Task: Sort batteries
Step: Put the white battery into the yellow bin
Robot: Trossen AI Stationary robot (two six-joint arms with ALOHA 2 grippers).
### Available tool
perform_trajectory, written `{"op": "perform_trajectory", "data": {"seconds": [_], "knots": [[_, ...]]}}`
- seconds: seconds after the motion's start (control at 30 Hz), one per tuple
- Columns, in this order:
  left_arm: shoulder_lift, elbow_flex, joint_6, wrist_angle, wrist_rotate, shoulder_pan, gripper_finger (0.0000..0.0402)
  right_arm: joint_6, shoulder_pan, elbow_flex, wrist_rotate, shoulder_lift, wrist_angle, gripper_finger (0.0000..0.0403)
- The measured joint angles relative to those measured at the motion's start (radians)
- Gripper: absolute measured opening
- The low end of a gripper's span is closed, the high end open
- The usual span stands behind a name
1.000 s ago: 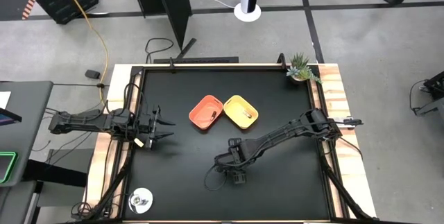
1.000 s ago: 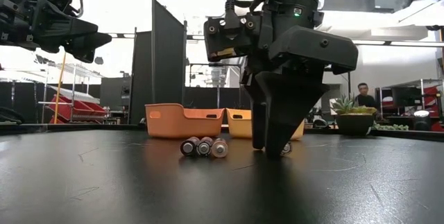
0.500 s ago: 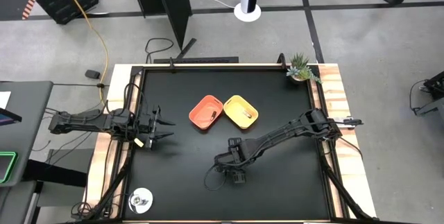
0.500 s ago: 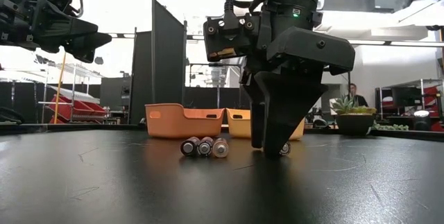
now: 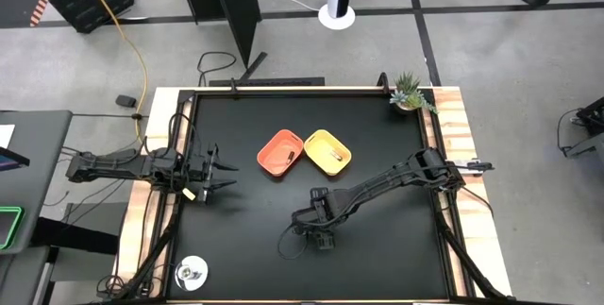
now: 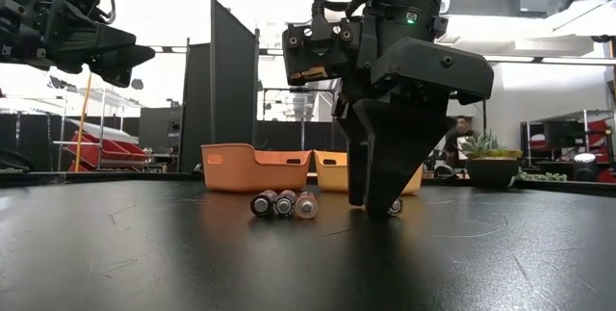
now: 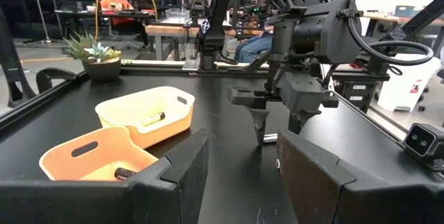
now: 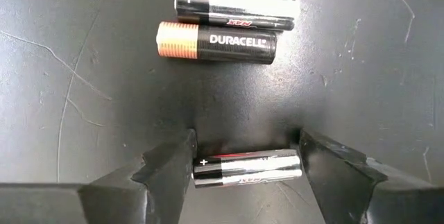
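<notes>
Three batteries (image 8: 222, 23) lie side by side on the black table; they also show in the low view (image 6: 282, 203). A fourth, silvery-black battery (image 8: 246, 167) lies flat between the fingers of my right gripper (image 8: 246, 144), which stands tips-down on the table (image 6: 383, 205), near its middle (image 5: 321, 236). The orange tray (image 5: 280, 152) and yellow tray (image 5: 327, 151) sit farther back, each holding a battery. My left gripper (image 5: 222, 175) waits open and empty above the table's left side. My right gripper has the silvery-black battery lengthwise between its two fingers, one finger (image 8: 173, 172) at the plus end (image 8: 201, 168) and the other at the opposite end (image 8: 295, 161). The fingers come from above, pointing down. The battery lies flat on the table.
A round silvery object (image 5: 192, 270) sits at the near left corner. A small potted plant (image 5: 409, 93) stands at the far right corner. The trays also show in the left wrist view (image 7: 146, 116). People sit in the room beyond the table.
</notes>
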Motion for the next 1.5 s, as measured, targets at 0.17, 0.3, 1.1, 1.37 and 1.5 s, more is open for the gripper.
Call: {"op": "perform_trajectory", "data": {"seconds": [0.17, 0.3, 1.1, 1.37, 1.5], "knots": [[0.000, 0.000, 0.000, 0.000, 0.000, 0.000, 0.0167, 0.000, 0.000, 0.000, 0.003, 0.000, -0.001, 0.0300], [0.000, 0.000, 0.000, 0.000, 0.000, 0.000, 0.0167, 0.001, 0.000, 0.000, 0.005, 0.000, -0.008, 0.0332], [0.000, 0.000, 0.000, -0.001, 0.000, 0.000, 0.0167, -0.080, 0.000, 0.000, -0.081, -0.001, -0.064, 0.0306], [0.000, 0.000, 0.000, -0.002, 0.000, 0.000, 0.0167, -0.082, -0.007, 0.000, -0.089, -0.001, -0.051, 0.0264], [0.000, 0.000, 0.000, -0.003, 0.000, 0.000, 0.0167, -0.082, -0.010, 0.000, -0.087, -0.002, -0.036, 0.0237]]}}
